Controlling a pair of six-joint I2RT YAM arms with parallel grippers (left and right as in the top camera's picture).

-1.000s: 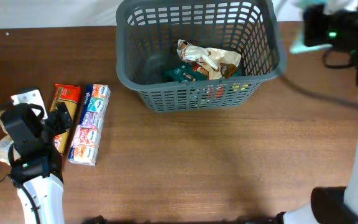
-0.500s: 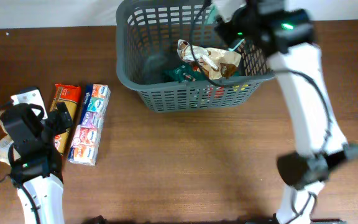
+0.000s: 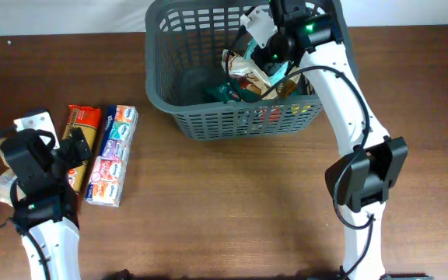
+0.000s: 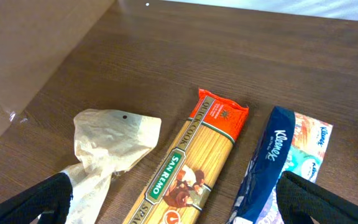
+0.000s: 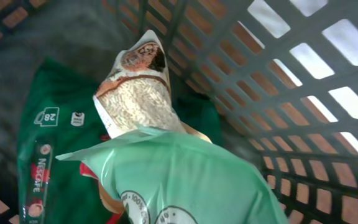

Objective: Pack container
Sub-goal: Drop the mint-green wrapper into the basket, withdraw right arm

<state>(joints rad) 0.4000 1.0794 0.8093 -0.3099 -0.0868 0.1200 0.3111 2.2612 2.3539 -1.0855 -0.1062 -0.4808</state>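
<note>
- The container (image 3: pixel 208 117), a dark grey lattice basket, stands on the bench (image 3: pixel 247 202) at the upper centre of the overhead view, against the far edge.
- Inside it, towards the right end, lies a loose heap: a green Nescafé packet (image 5: pixel 42 168) flat on the floor, a white and brown packet (image 5: pixel 135 87) leaning up over it, and something red (image 3: pixel 269 115) that shows through the front slots.
- The left part of the basket floor is bare grey plastic.
- The right hand (image 3: pixel 274 50) reaches in over the right rim, above the heap.
- A pale green packet (image 5: pixel 185 186) fills the lower foreground of the right wrist view, clear of the heap, and the hand seems to pinch it, though the fingers themselves are hidden.
- The left hand (image 4: pixel 185 211) is at the lower left of the overhead view, spread wide with one finger at each bottom corner of its wrist view, gripping nothing.
- Under it lie a San Remo spaghetti pack (image 4: pixel 197 168) and a Kleenex tissue pack (image 4: pixel 278 162), side by side and lengthwise, well apart from the basket.
- A crumpled pale paper bag (image 4: pixel 110 146) sits just left of the spaghetti.
- The bench is dark brown wood grain; a white surface (image 3: pixel 53 15) runs beyond its upper edge.
</note>
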